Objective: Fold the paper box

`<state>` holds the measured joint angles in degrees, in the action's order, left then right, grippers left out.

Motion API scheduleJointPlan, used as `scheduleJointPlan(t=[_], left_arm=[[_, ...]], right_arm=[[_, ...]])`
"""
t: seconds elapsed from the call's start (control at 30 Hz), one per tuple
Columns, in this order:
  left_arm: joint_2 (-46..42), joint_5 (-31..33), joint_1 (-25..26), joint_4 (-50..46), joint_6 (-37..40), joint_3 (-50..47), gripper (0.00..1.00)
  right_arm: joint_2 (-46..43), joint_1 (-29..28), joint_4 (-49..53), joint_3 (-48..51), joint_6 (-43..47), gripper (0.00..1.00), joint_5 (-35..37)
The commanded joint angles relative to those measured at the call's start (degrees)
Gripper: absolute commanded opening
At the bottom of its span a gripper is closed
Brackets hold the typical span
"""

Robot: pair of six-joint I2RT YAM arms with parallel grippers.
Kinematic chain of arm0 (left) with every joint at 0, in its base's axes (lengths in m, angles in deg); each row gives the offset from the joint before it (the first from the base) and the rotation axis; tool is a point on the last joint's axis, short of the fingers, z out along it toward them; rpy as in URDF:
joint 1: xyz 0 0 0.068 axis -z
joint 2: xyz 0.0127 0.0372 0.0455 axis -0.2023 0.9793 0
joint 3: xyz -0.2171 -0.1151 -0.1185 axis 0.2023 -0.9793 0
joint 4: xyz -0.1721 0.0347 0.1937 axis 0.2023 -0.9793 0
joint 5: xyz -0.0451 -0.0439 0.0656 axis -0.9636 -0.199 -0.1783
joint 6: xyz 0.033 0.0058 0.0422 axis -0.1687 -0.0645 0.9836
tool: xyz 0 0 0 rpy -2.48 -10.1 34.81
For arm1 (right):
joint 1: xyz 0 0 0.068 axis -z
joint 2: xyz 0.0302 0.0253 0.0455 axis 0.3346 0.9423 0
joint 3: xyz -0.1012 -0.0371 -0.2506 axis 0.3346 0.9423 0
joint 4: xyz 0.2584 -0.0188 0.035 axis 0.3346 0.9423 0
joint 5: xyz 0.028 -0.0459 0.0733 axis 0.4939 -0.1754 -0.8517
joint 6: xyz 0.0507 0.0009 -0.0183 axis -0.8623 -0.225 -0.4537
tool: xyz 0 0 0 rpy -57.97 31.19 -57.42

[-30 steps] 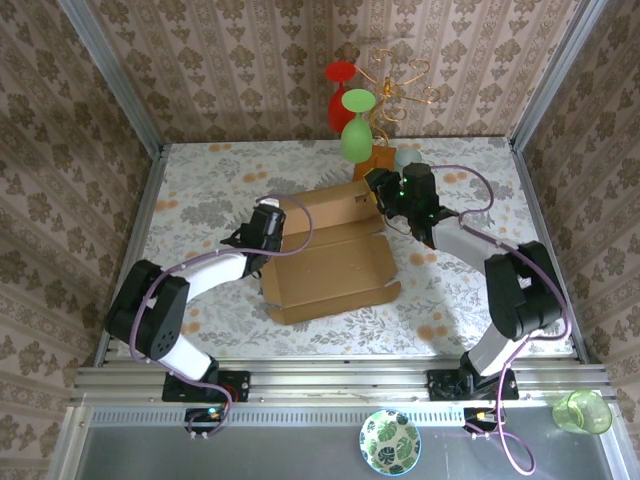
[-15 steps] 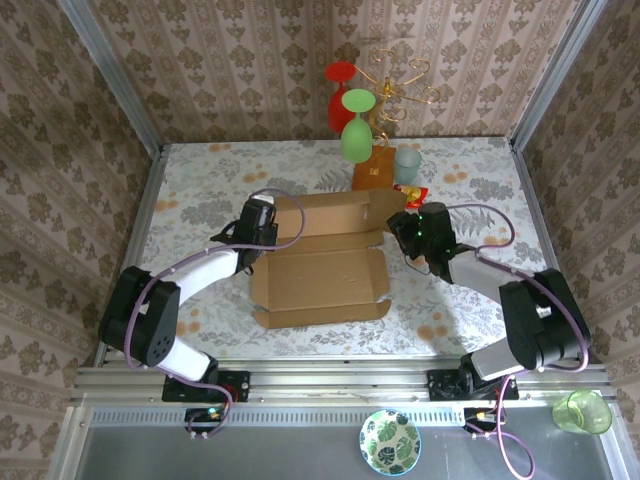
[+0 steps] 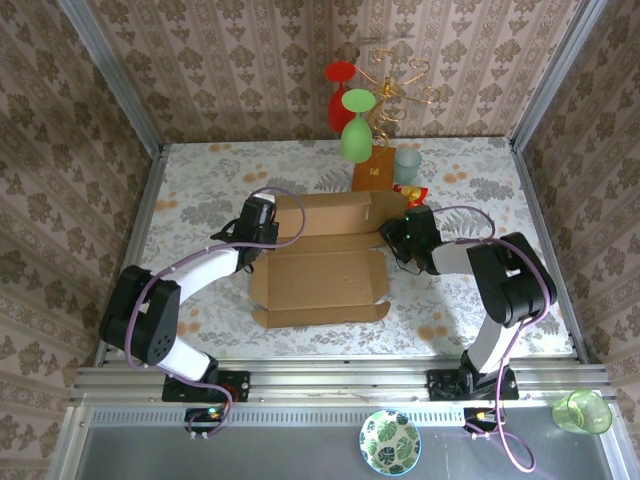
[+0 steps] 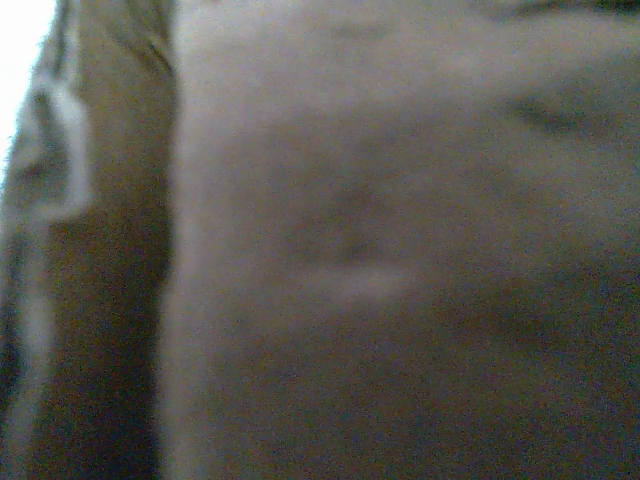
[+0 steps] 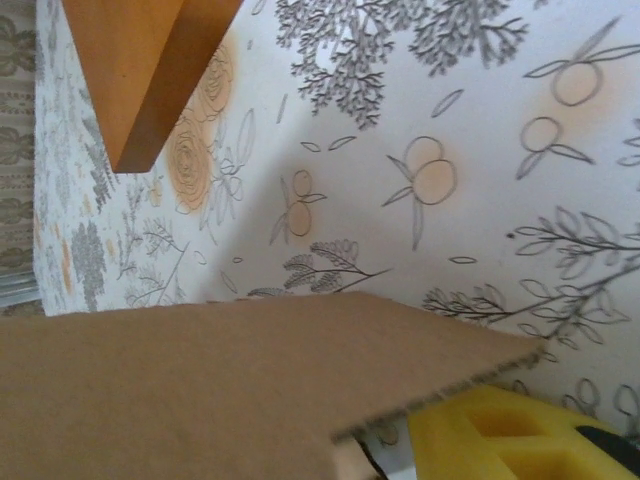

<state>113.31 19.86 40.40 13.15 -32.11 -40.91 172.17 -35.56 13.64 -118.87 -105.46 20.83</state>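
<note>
the paper box (image 3: 320,265) lies opened out near the middle of the table (image 3: 200,190), its rear panel tilted up toward the wooden base (image 3: 372,176) of the wire rack (image 3: 400,75). bare cloth lies left, right and in front of the box. behind its right rear corner the base, a pale tumbler (image 3: 407,162) and a red packet (image 3: 412,194) crowd close. the left gripper (image 3: 264,234) sits at the box's left rear edge, claw closed. whether it pinches cardboard cannot be told, as its wrist view is a brown blur. the right gripper (image 3: 395,235) meets the right side flap. in its wrist view the flap's edge crosses a yellow finger pad (image 5: 490,435), cut off below, so open or closed cannot be told.
</note>
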Motion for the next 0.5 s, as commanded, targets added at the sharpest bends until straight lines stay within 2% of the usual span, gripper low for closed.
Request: scheduleJointPlan(t=[0.0, 0.27, 0.47], left_arm=[[1.24, -0.35, -0.25, -1.24, 0.72, 1.37, 0.00], [1.99, 0.26, -0.17, -0.75, -1.05, 1.45, 0.00], [2.40, 0.10, -0.17, -0.53, -1.64, 1.56, 0.00]], right_arm=[[1.05, -1.01, -3.50, -1.89, -0.66, 0.43, -2.04], [-1.83, -3.96, -3.00, -2.51, -3.41, 0.37, -2.61], [0.04, -4.42, -1.48, -4.27, -3.25, 0.33, -3.61]])
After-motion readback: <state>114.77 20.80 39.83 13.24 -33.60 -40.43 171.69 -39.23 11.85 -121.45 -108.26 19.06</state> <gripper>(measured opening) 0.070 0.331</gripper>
